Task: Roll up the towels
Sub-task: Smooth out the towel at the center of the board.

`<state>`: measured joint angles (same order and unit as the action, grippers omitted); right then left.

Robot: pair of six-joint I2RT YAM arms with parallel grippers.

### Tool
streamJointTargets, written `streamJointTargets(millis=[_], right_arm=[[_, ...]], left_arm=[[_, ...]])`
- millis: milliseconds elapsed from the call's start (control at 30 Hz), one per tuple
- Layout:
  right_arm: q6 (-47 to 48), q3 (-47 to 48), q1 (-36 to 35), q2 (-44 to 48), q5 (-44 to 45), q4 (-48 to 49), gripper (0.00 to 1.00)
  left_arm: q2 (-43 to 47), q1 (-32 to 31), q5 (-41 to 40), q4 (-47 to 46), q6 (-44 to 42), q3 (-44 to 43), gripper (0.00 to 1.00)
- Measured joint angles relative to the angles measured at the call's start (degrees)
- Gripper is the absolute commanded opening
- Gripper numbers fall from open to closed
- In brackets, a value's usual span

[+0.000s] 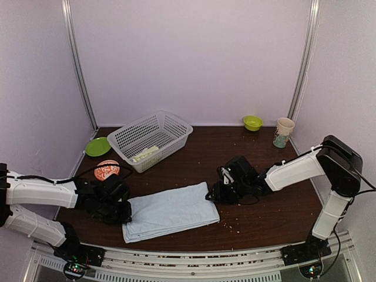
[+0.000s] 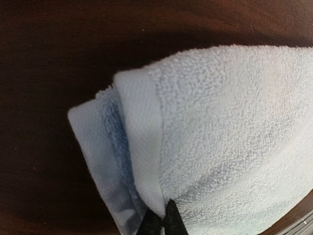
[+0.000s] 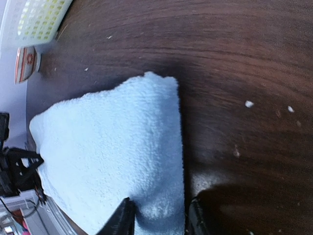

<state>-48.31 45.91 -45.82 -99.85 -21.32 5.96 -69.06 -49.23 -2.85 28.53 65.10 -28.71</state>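
**Claws posted at both ends of the blue towel, no roll begun**

Left claw (image 2: 161, 223) is clenched tight on the hem at one corner of the blue towel (image 1: 170, 212). That is the end lying in front of the white mesh basket (image 1: 167, 147) and slightly to its left. The right claw (image 3: 159, 218) stands astride the opposite end, in front of the basket and to its right. Its jaws are apart with thick cloth between them, and whether they already bite I cannot tell.

The towel lies on the counter (image 1: 235, 144) in front of the basket, close to it but apart. No turn has been made in the cloth, so I judge this to be the opening of the first roll, with both ends being secured.

The next move probably needs one short end lifted and turned over onto itself evenly across its width. The other end should stay pinned so the band does not skew or slide on the smooth wood.

The towel is pale blue terry, folded into a long band of at least two layers. The left wrist view shows the hemmed edges stacked slightly out of line at the pinched corner. It looks soft and limp, so it is likely to sag when raised.

The lemon-print towel (image 1: 145, 154) lies inside the basket, untouched.
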Motion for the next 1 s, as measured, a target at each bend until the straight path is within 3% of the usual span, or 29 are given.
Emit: streamJointTargets(millis=[100, 233, 400, 700, 733, 867, 1000], right_arm=[[0.0, 1.4, 0.0, -1.9, -1.2, 0.2, 0.0], [0.4, 1.7, 0.1, -2.4, -0.3, -1.0, 0.0], [1.5, 1.0, 0.0, 3.7, 7.8, -7.8, 0.0], [2.3, -3.8, 0.6, 18.4, 23.2, -20.8, 0.0], [2.3, -4.7, 0.7, 18.6, 24.0, -21.6, 0.04], [2.7, -7.3, 0.8, 17.9, 24.3, -23.6, 0.44], [2.6, -8.9, 1.2, 18.6, 24.3, -24.7, 0.55]], left_arm=[[-0.1, 0.0, 0.0, 0.0, 0.0, 0.0, 0.0], [-0.4, 0.0, -0.1, -0.2, -0.1, 0.0, 0.0], [-3.4, -0.2, 0.1, -2.4, -1.6, -1.9, 0.0], [-20.5, -1.0, 1.7, -7.8, -7.0, -16.3, 0.0], [-22.4, -1.2, 1.9, -8.2, -7.5, -17.8, 0.0], [-25.7, -1.5, 2.5, -9.5, -8.7, -19.9, 0.0], [-25.5, -1.5, 2.5, -9.2, -9.2, -19.9, 0.0]])
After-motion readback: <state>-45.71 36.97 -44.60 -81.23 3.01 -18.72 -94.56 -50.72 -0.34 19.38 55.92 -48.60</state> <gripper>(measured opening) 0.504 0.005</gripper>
